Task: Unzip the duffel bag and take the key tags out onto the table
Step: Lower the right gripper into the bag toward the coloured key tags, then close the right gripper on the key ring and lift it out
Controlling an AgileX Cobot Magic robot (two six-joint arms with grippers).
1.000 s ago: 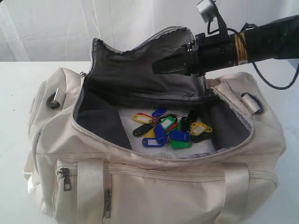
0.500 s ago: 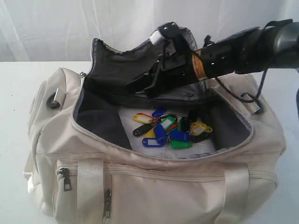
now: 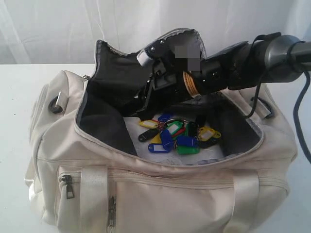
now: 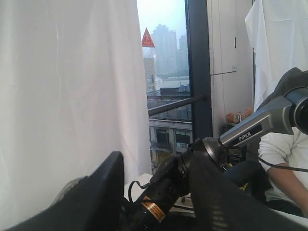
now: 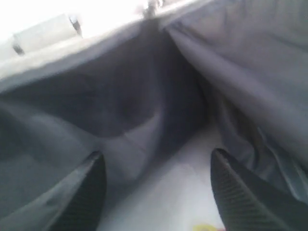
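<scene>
The cream duffel bag [image 3: 160,194] lies unzipped on the white table [image 3: 14,97], its grey-lined flap [image 3: 116,73] standing up at the back. The key tags [image 3: 177,136], a bunch in blue, yellow, green, red and black, rest on the bag's floor. My right gripper [image 3: 142,104] reaches in from the right and points down into the opening, just left of and above the tags. In its wrist view the right gripper [image 5: 159,192] is open over the grey lining [image 5: 120,96], with a yellow tag [image 5: 207,226] at the edge. The left gripper [image 4: 156,202] stands about half open, hidden in the exterior view.
A white paper sheet [image 3: 132,127] lies under the tags. A zipped front pocket [image 3: 68,187] and satin straps [image 3: 95,194] face the camera. White curtains [image 3: 58,29] hang behind the table. In the left wrist view a person [image 4: 284,159] sits beyond the right arm [image 4: 163,192].
The right arm has swung from level above the bag to tilted down into the opening, its gripper moving left and lower toward the tags. Bag and tags have not moved.
</scene>
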